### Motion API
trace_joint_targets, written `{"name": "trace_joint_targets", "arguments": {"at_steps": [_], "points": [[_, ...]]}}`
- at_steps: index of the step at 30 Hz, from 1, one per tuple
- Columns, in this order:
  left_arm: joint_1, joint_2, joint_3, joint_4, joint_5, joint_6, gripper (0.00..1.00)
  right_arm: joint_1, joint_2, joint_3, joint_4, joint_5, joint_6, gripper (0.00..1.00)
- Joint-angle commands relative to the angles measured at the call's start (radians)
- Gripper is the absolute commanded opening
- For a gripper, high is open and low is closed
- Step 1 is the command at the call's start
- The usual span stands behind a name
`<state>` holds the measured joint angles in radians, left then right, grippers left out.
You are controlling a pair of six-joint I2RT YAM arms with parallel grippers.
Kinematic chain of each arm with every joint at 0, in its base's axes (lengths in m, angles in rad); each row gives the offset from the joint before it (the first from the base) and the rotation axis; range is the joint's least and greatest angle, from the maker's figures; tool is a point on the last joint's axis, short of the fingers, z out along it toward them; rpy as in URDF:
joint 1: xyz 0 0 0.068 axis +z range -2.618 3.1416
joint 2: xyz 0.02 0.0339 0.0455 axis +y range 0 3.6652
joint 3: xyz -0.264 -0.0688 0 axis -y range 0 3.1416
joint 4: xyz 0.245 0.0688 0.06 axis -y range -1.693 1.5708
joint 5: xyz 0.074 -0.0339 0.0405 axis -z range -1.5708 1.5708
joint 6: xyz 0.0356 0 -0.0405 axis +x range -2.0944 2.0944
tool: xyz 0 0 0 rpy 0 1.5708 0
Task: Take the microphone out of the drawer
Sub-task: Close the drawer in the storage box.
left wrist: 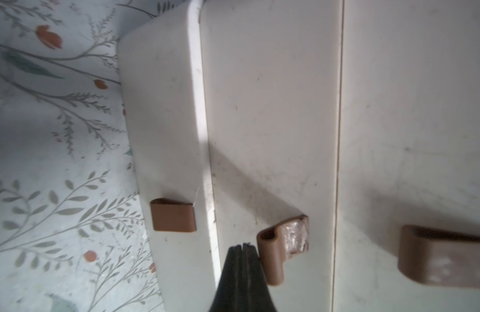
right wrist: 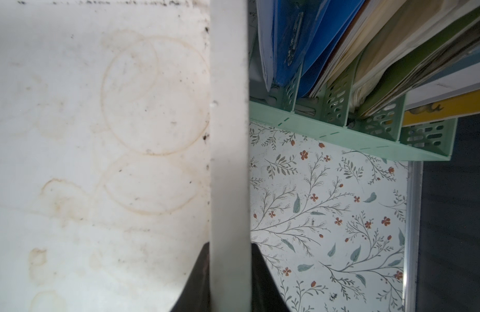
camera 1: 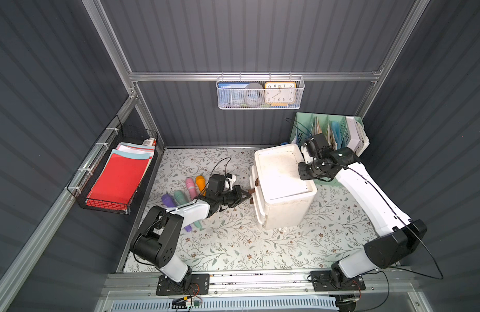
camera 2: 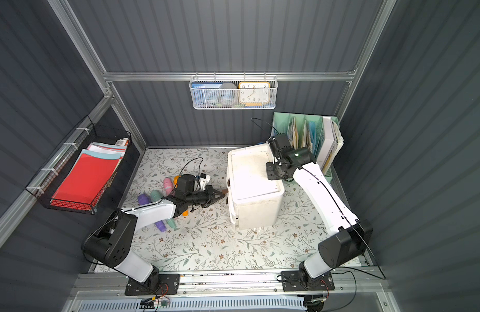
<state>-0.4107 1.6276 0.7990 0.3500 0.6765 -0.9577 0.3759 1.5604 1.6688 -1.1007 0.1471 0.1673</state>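
No sight of the microphone: it's hidden, with only the white drawer unit [camera 1: 282, 173] showing, set just right of the table's [camera 1: 233, 243] centre. The left gripper [left wrist: 244, 247] is clenched on nothing, its tips just beside the middle brown handle [left wrist: 274, 256]. The right gripper [right wrist: 230, 256] is clamped over the unit's top rim. A mint file rack [camera 1: 303, 127] fills the far right corner, and coloured capsule shapes [camera 1: 190, 186] lie near the left edge.

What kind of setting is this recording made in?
Probably a mock office desk in a robot test booth: a file organizer with folders, a hanging mesh basket holding a clock, a white drawer unit.
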Motion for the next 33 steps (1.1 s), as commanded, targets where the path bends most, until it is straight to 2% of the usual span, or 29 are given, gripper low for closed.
{"name": "trace_joint_targets", "arguments": {"at_steps": [1, 7, 12, 14, 17, 21, 26, 33], "points": [[-0.026, 0.028, 0.045, 0.055, 0.004, -0.025, 0.0, 0.011, 0.132, -0.09, -0.079, -0.039, 0.003, 0.0], [-0.037, 0.022, 0.049, 0.025, 0.011, -0.012, 0.0, 0.009, 0.133, -0.092, -0.081, -0.032, 0.0, 0.0], [-0.036, -0.034, 0.064, -0.104, -0.042, 0.072, 0.0, 0.011, 0.133, -0.096, -0.079, -0.029, 0.0, 0.0], [-0.033, -0.059, 0.062, -0.145, -0.071, 0.093, 0.06, 0.011, 0.131, -0.098, -0.077, -0.031, 0.001, 0.0], [-0.028, -0.086, 0.052, -0.189, -0.117, 0.113, 0.22, 0.01, 0.129, -0.1, -0.076, -0.031, 0.0, 0.0], [-0.018, -0.099, 0.022, -0.205, -0.172, 0.124, 0.39, 0.01, 0.123, -0.101, -0.076, -0.028, -0.001, 0.0], [0.01, -0.044, -0.045, -0.068, -0.114, 0.035, 0.44, 0.011, 0.114, -0.104, -0.078, -0.028, -0.003, 0.0], [0.009, 0.027, 0.019, -0.107, -0.146, 0.095, 0.46, 0.011, 0.11, -0.109, -0.078, -0.028, -0.003, 0.0]]}}
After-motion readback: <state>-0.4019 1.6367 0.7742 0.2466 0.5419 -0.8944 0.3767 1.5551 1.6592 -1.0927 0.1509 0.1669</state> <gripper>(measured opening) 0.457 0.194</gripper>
